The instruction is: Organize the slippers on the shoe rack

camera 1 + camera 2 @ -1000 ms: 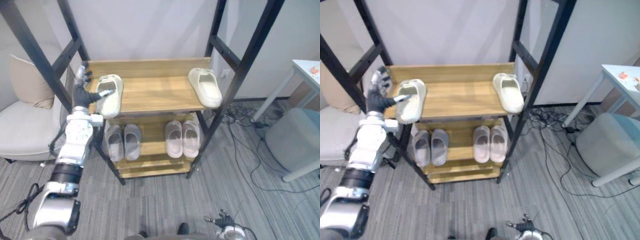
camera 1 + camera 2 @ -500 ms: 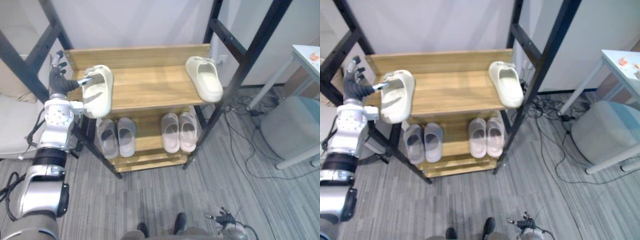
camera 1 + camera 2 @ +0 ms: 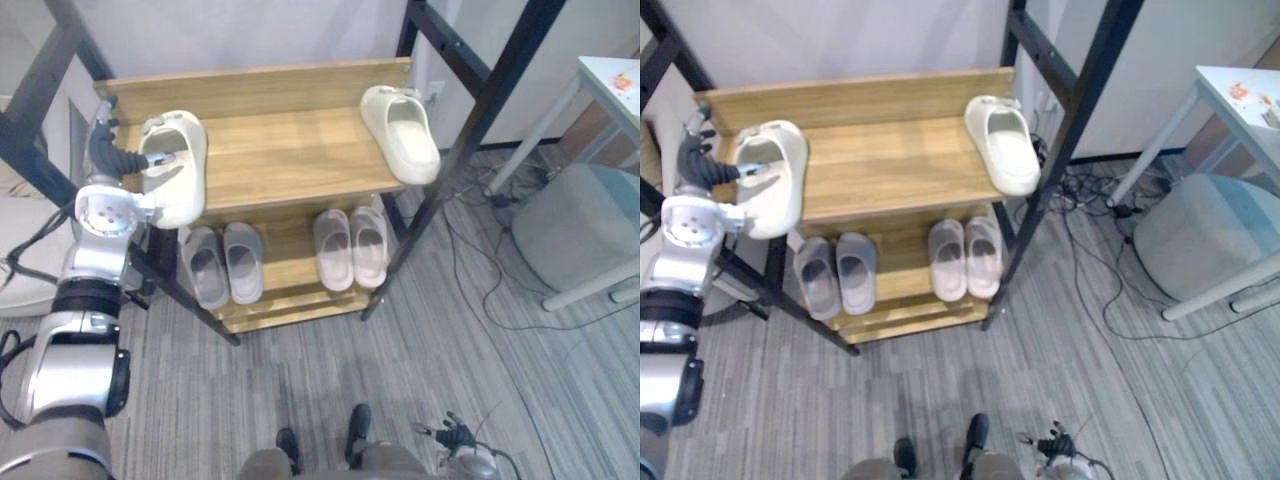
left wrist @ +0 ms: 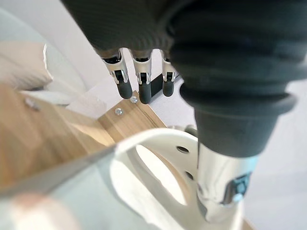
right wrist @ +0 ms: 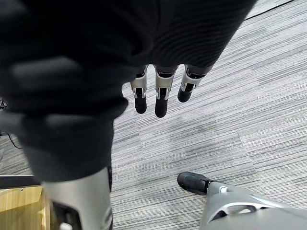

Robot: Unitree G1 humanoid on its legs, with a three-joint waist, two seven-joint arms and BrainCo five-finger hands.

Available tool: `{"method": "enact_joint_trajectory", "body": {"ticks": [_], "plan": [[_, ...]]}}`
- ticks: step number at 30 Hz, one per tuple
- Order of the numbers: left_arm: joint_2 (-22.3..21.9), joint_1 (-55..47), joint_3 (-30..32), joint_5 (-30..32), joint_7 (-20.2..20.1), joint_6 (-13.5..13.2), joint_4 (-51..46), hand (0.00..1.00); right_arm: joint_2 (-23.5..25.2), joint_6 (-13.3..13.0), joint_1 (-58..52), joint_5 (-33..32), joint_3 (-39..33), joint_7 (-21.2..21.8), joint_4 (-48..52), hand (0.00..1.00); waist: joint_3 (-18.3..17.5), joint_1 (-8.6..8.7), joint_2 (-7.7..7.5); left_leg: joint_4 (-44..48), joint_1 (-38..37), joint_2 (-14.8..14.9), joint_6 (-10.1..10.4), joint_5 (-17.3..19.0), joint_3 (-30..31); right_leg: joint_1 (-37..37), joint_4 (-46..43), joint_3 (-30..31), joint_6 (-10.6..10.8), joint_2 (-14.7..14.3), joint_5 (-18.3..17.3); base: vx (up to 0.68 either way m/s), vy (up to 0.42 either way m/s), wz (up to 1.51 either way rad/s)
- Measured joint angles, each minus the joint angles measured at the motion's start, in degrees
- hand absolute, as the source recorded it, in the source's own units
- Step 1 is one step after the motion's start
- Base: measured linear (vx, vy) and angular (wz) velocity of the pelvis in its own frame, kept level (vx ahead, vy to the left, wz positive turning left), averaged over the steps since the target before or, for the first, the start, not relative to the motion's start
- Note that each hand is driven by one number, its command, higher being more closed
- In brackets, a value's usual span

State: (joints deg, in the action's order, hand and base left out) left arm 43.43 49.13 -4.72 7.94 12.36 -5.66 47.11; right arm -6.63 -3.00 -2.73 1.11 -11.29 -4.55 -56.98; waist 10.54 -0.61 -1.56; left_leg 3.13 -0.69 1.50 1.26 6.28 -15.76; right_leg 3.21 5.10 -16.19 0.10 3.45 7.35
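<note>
- The left hand [image 3: 108,156] reaches in at the left end of the rack's top shelf [image 3: 290,165], right beside the left slipper [image 3: 180,175].
- That cream slipper lies toe towards the wall. Its near end hangs over the shelf's near left corner, so it looks only partly supported.
- The thumb [image 4: 218,191] runs straight into the slipper's mouth and lies against the strap. I judge it is there to hook or steer the slipper rather than clamp it.
- The fingers [image 4: 139,88] are straight and close together. They stand clear of the slipper on its far left side, over the shelf's corner, and pinch nothing.
- So the slipper lies on the thumb's side of the hand, touched by the thumb alone.
- Its mate, the right slipper [image 3: 402,122], sits well apart at the right end of the same shelf, angled a little.
- On the lower shelf [image 3: 290,300], the grey pair [image 3: 225,278] and the pale pair [image 3: 350,248] each lie side by side. My guess is the cream two are meant to end up like that.
- The right hand [image 3: 457,437] hangs low over the floor [image 5: 230,110], its fingers loose and straight, holding nothing.
</note>
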Motion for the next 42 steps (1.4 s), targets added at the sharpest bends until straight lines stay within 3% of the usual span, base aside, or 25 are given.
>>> {"method": "enact_joint_trajectory", "body": {"ticks": [4, 5, 14, 25, 36, 42], "plan": [[1.2, 3.8, -3.2, 5.8, -1.5, 0.8, 3.1, 0.0, -0.2, -0.6, 0.8, -1.2, -0.1, 0.3, 0.3, 0.0, 0.5, -0.04, 0.31, 0.1, 0.7, -0.1, 0.0, 0.0, -0.8, 0.9, 0.0, 0.7, 0.0, 0.2, 0.5, -0.01, 0.027, -0.08], [1.5, 4.6, -3.6, 6.7, -1.6, 1.2, 4.1, 1.0, -0.2, -0.6, 1.0, -1.2, -0.4, 0.5, 0.4, 0.0, 0.8, 0.04, 0.5, 0.1, 0.7, -0.1, 0.0, 0.0, -1.1, 1.0, 0.0, 1.0, -0.1, 0.3, 0.6, -0.02, 0.033, -0.13], [4.5, 10.2, -6.0, 13.3, -4.9, 2.4, 6.9, 1.0, -0.7, -0.5, 2.1, -2.2, -0.7, 2.0, 2.1, 0.0, 2.3, 0.69, 0.44, 4.5, 3.6, 0.2, -0.9, 2.2, -2.6, 2.9, 0.0, 3.0, -0.2, 0.5, 1.7, -0.02, 0.031, -0.11], [4.1, 11.3, -6.0, 13.2, -4.8, 2.7, 7.0, 1.0, 1.2, -0.4, 2.8, -1.1, 2.6, 1.8, 2.0, 0.0, 3.2, 1.4, 0.26, 5.9, 3.5, -0.4, -1.7, 3.3, -4.1, 2.7, 0.0, 3.8, 0.5, 1.2, 2.4, -0.01, 0.037, -0.06], [-4.1, 11.6, -7.5, 9.8, -2.4, 3.7, 1.7, 1.0, 2.0, -0.3, 2.7, -1.0, 3.6, 1.1, 1.0, 0.0, 3.2, 1.5, 0.5, 4.4, 3.4, -1.6, -2.3, 1.8, -1.3, 1.8, 0.0, 0.9, 0.6, 2.4, 2.3, -0.01, 0.015, 0.15], [-9.1, 12.8, -7.7, 8.1, -0.7, 3.7, -0.6, 1.0, 2.2, -0.3, 2.6, -1.0, 3.8, 0.2, 1.1, 0.0, 3.1, 2.55, 0.54, 3.6, 3.2, -2.4, -2.6, 1.4, -1.2, 2.1, 0.0, 1.0, 1.0, 3.0, 2.6, 0.0, 0.03, 0.01]]}}
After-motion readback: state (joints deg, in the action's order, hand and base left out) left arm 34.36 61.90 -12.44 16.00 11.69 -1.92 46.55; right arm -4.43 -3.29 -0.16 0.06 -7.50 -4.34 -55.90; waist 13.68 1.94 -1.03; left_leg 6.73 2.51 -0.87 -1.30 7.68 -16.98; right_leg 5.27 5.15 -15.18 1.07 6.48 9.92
